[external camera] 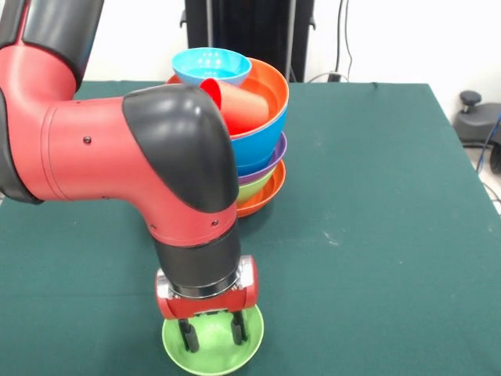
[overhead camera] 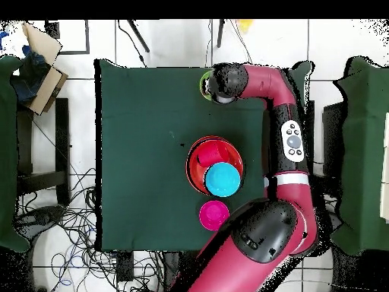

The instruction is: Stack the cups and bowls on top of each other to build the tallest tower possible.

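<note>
My gripper hangs straight down at the table's near edge in the front view, open, with both fingers inside a green bowl that sits on the cloth. From overhead only a sliver of this green bowl shows beside the wrist. The tower stands mid-table: an orange bowl at the base, then green, purple, blue and a wide orange bowl. In that top bowl the red cup lies tilted, and a light blue bowl rests at the rim. A magenta bowl sits alone beside the tower.
The green cloth-covered table ends close to the green bowl in the front view. My arm's elbow blocks the tower's left side there. Chairs and cables lie on the floor around the table.
</note>
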`<act>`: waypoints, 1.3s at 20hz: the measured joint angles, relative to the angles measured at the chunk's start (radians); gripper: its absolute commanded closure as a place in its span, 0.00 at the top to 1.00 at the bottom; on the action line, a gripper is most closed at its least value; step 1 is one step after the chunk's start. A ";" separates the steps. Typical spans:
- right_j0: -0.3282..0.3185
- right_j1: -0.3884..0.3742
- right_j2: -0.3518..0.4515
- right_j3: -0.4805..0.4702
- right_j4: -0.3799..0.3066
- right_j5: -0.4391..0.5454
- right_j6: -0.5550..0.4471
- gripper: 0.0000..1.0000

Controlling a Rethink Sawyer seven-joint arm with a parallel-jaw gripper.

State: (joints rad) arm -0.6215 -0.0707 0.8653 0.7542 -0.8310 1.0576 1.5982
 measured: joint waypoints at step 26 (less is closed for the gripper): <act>0.018 -0.006 -0.093 -0.034 0.078 0.000 0.000 1.00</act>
State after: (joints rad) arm -0.6033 -0.0769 0.7720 0.7206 -0.7535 1.0573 1.5982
